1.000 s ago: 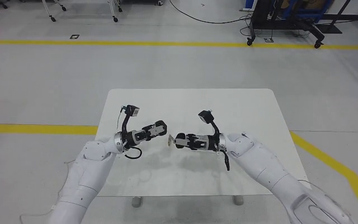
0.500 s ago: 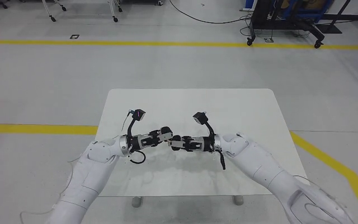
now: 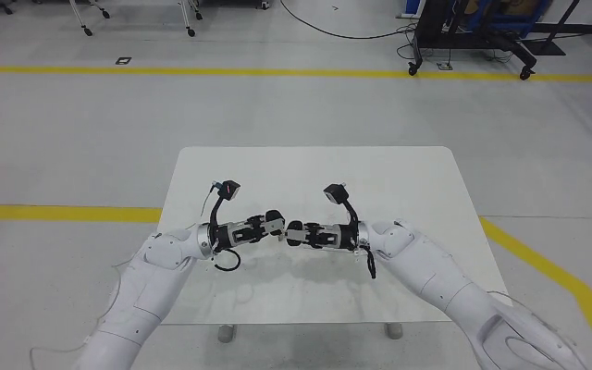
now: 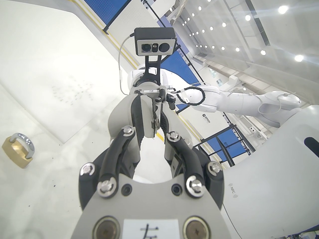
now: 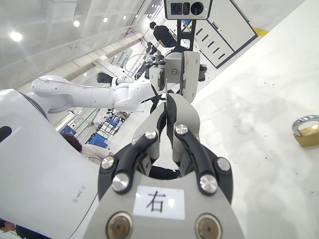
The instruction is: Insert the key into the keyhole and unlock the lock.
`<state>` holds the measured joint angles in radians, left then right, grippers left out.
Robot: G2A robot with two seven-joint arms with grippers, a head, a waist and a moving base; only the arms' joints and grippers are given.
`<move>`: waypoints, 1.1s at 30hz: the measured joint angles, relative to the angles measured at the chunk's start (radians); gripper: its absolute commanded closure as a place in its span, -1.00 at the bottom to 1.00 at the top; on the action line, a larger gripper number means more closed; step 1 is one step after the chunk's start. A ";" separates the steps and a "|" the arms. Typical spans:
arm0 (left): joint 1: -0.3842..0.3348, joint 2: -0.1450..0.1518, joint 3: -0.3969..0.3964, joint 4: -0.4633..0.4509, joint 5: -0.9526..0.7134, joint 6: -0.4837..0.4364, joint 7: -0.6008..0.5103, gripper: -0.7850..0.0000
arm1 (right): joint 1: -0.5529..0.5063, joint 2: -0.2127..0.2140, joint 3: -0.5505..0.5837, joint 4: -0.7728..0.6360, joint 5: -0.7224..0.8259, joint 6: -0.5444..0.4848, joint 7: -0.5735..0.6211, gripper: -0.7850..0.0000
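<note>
The key [image 5: 165, 88] is a thin edge-on sliver above the table [image 3: 398, 185], one end buried in the right gripper's [image 5: 166, 100] clamped jaws. The left gripper's [image 4: 150, 110] jaws stand apart around its free end; contact is unclear. The padlock [image 4: 17, 150] lies on the table off to the side, partly cut off in the right wrist view. A second ago the grippers were apart; now they meet tip to tip.

The padlock [image 4: 17, 150] has a dull brass-coloured body and a mirror-bright chromed shackle. The key [image 4: 155, 123] looks like thin bare metal. The table [image 5: 249, 150] is smooth, white and faintly glossy, flecked with dark specks. The right gripper [image 5: 167, 103] has ribbed black rubbery pads [image 5: 172, 111], matte light-grey shells, black plastic links and polished screws.
</note>
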<state>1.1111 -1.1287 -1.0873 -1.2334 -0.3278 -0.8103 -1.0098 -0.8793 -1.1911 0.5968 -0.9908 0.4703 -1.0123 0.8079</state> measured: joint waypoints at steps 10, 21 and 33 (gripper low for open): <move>-0.011 0.014 0.026 0.001 -0.001 -0.014 0.014 1.00 | -0.008 0.004 0.015 0.000 -0.003 0.000 0.000 1.00; -0.023 0.024 0.046 0.019 0.021 -0.035 0.045 1.00 | -0.005 0.005 0.026 -0.003 0.003 0.000 0.000 -1.00; -0.005 0.013 0.041 0.017 0.051 -0.002 0.221 1.00 | -0.006 0.005 0.028 -0.003 0.004 0.000 0.000 -1.00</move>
<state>1.1065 -1.1154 -1.0465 -1.2162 -0.2764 -0.8127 -0.7890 -0.8852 -1.1865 0.6244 -0.9942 0.4740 -1.0123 0.8079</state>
